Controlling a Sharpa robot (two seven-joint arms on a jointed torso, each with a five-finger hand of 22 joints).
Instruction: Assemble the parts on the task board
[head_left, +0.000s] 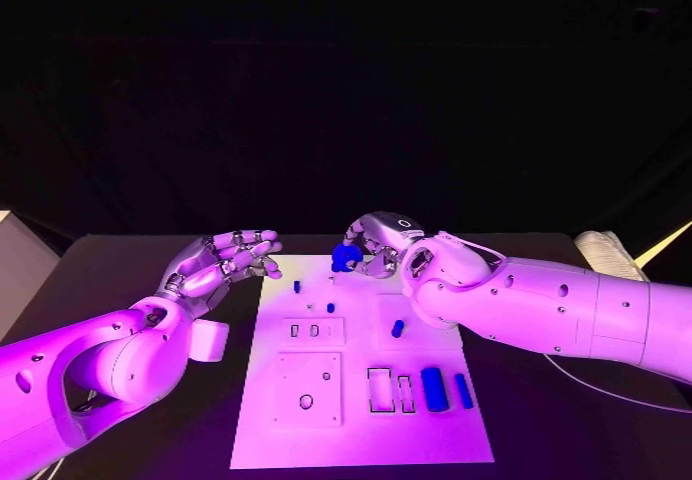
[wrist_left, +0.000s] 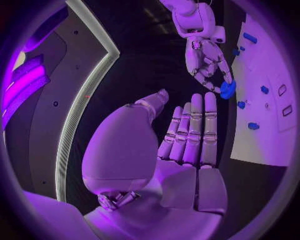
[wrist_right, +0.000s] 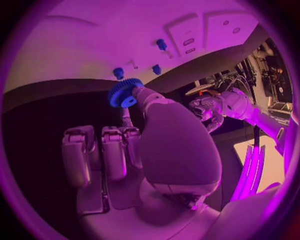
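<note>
worktop (head_left: 562, 420): black, carried everything | small white block (head_left: 209, 340): was fixed to the left robot arm's wrist | pale ribbed object (head_left: 606, 255): sat near the worktop's far right corner | thin pale cable (head_left: 613, 392): trailed across the worktop at right

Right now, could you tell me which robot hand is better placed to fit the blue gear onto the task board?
The right robot hand: it already pinches the blue gear above the task board's far edge. The left robot hand holds nothing beside the board.
</note>
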